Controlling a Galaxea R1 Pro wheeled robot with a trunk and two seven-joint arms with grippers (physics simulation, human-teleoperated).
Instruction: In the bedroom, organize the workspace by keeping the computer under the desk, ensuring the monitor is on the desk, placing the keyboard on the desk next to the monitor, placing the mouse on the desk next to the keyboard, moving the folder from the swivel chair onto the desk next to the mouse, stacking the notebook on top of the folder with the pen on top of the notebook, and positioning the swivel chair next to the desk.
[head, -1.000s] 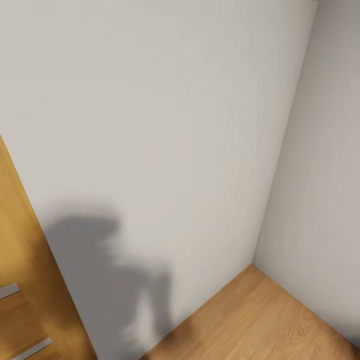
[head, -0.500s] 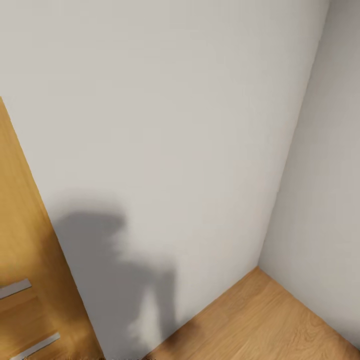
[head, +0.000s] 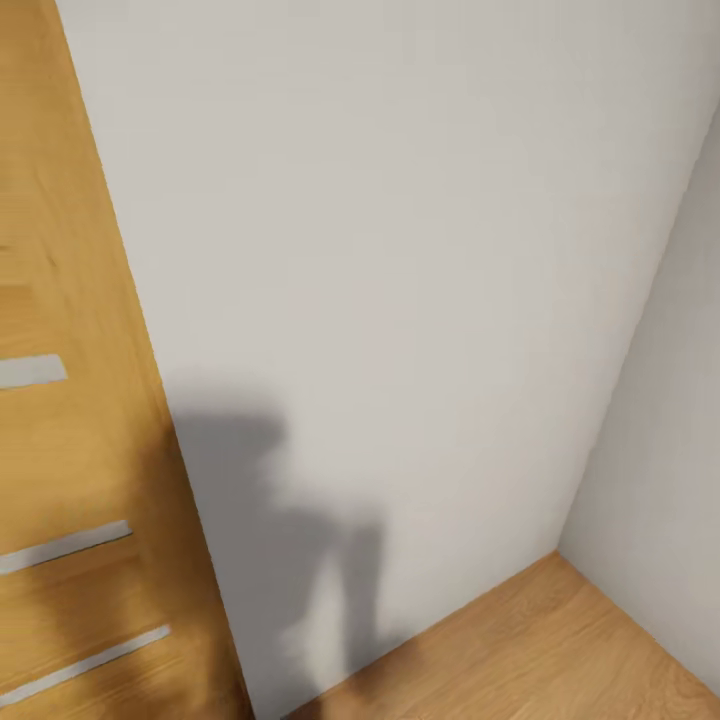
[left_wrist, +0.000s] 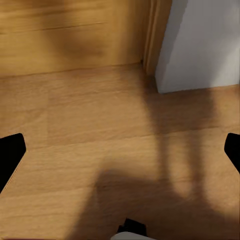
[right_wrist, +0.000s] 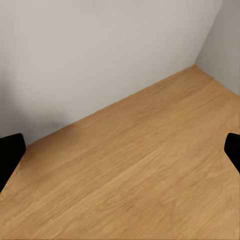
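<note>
Both the left gripper and right gripper are spread wide, empty; the wooden door could be bumped in this tight corner.

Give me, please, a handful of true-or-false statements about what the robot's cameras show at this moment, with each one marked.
1. The head view faces a corner where two pale walls meet. True.
2. A light wooden door with glass strips stands at that view's left. True.
3. The floor is grey carpet. False: it is wood planking.
4. The left gripper is shut on a pen. False: its fingertips sit wide apart over bare floor.
5. A shadow falls on the wall beside the door. True.
</note>
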